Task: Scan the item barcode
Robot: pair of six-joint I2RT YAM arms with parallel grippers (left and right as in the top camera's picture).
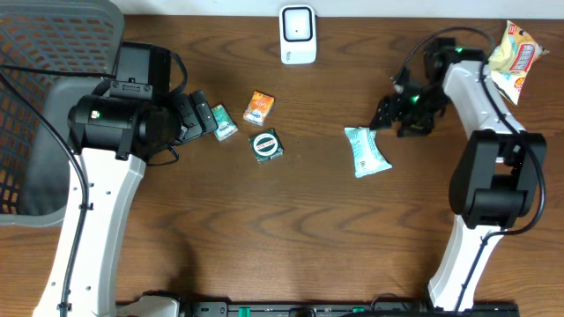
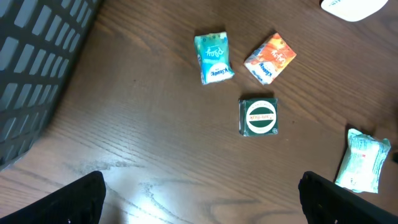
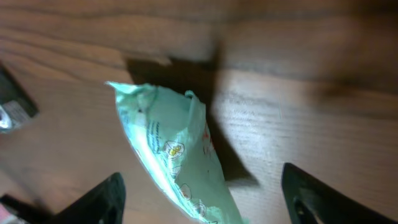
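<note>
A mint-green packet (image 1: 366,151) lies flat on the wooden table, right of centre. My right gripper (image 1: 385,114) hovers just beyond its far end. In the right wrist view the packet (image 3: 171,149) lies between the spread fingers of my right gripper (image 3: 205,190), and neither finger touches it. The white barcode scanner (image 1: 298,35) stands at the table's back edge. My left gripper (image 1: 204,117) is open and empty beside a small teal packet (image 1: 223,122). The left wrist view shows the left gripper (image 2: 202,199) over bare wood.
An orange packet (image 1: 258,107) and a dark green square packet (image 1: 267,146) lie left of centre. A grey mesh basket (image 1: 44,88) fills the far left. A yellow snack bag (image 1: 514,57) sits at the back right, beside the right arm.
</note>
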